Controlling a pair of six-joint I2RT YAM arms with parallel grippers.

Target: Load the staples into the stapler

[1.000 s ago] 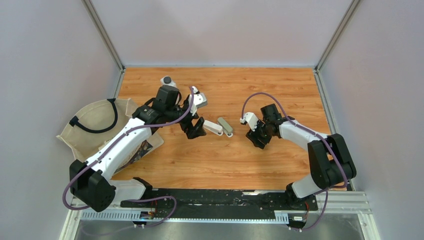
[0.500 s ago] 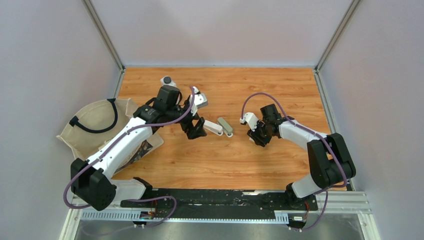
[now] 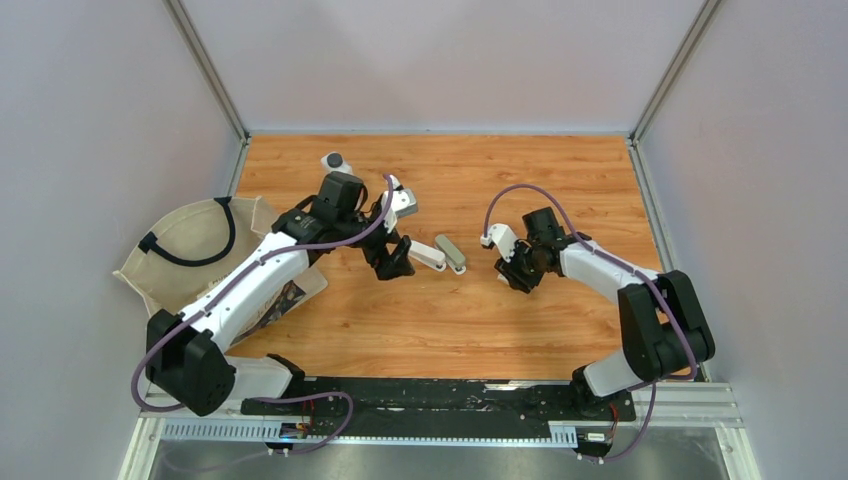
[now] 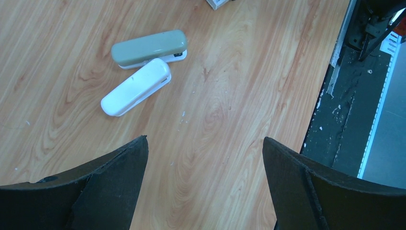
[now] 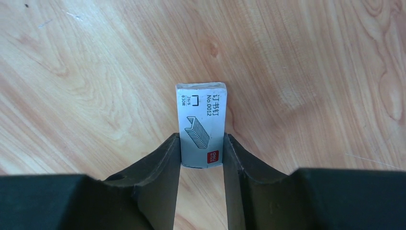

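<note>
The staples are a small white box with a staple drawing, lying flat on the wood. My right gripper is shut on its near end, and both fingers touch its long sides. From above, the right gripper hangs low over the table and hides the box. A white stapler and a grey-green stapler lie side by side at the table's middle. My left gripper stands wide open above bare wood. It is just left of the staplers and holds nothing.
A beige tote bag lies at the left under the left arm. A small white round object sits near the back left. The black rail runs along the near edge. Grey walls enclose the table on three sides.
The right gripper's fingers have closed in onto the box's sides. The left arm has shifted slightly, still wide open. The staplers have not moved.
</note>
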